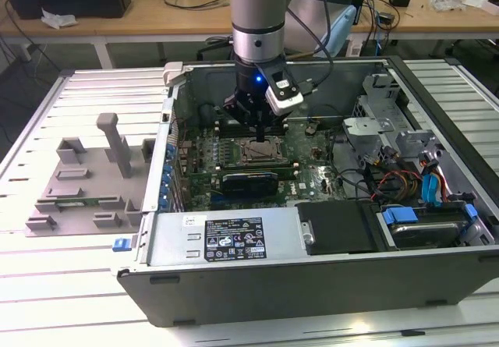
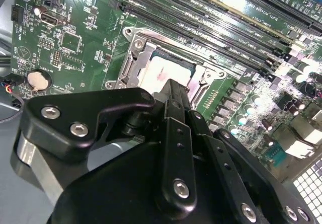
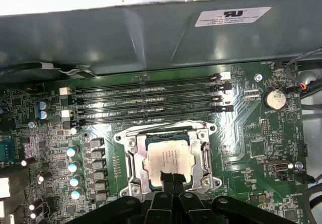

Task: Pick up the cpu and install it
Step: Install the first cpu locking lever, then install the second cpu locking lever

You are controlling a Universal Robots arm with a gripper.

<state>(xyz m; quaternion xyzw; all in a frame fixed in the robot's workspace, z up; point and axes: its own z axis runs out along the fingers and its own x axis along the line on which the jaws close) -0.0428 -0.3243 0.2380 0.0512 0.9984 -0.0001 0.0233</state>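
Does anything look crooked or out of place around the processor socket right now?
Nothing stands out. The cpu lies flat and square inside the socket frame on the motherboard, edges parallel to it. The pincer sits right above the chip's near edge. No loose parts nearby.

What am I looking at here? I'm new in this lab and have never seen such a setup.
It is one robot arm working inside an open computer case that lies on a table. The exterior view looks on from off the arm; both wrist views ride on the arm and look down past its tool. The tool hangs right over the cpu, a flat silver square sitting in the metal socket on the green motherboard. Beside the socket run the long black memory slots. A grey holder lies at the exterior view's left.
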